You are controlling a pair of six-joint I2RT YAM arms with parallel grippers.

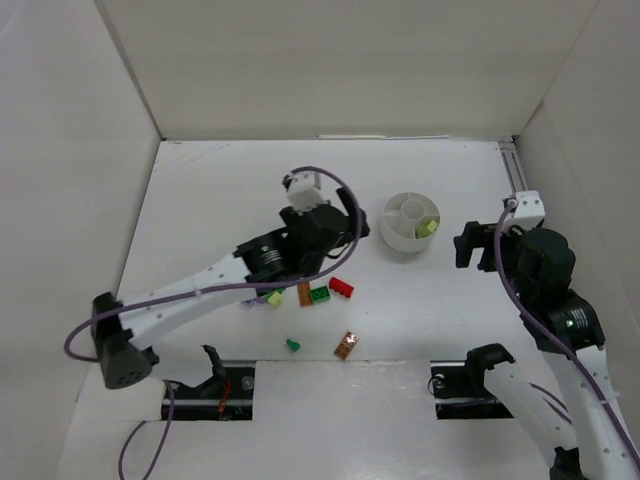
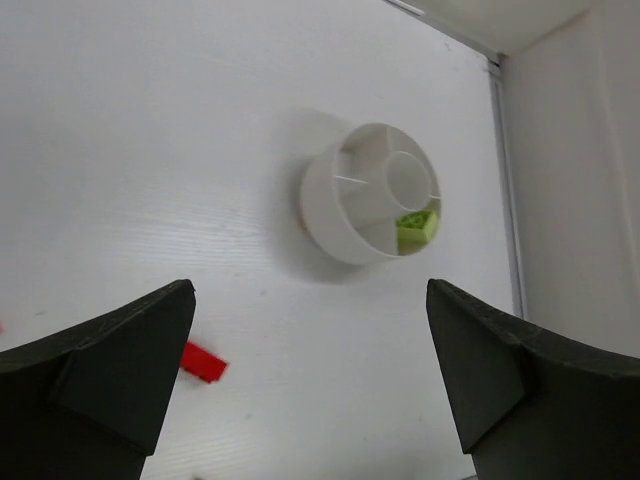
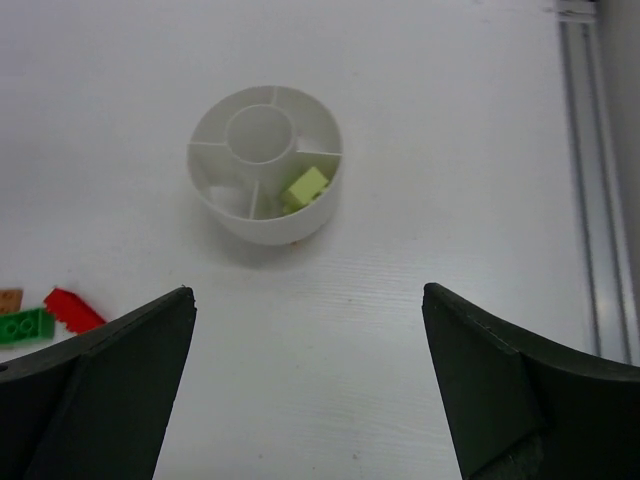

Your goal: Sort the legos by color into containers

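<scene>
Legos (image 1: pixel 320 294): loose bunch on the tabletop (image 1: pixel 200 200), a bit left of the dish and nearer the front edge. The red one (image 1: pixel 341 288) is closest to it, and two strays sit apart, nearer the front.
Dish (image 1: pixel 395 240): one yellow-green brick (image 1: pixel 427 228) already in a wedge.
Handling: my guess is tiny, hard, featherlight and slick, so they'll skitter if nudged.
Grip spot: pinch across the flat side walls, not the studs.
Left jaws: wide apart, empty.
Right jaws: wide apart, empty.
</scene>
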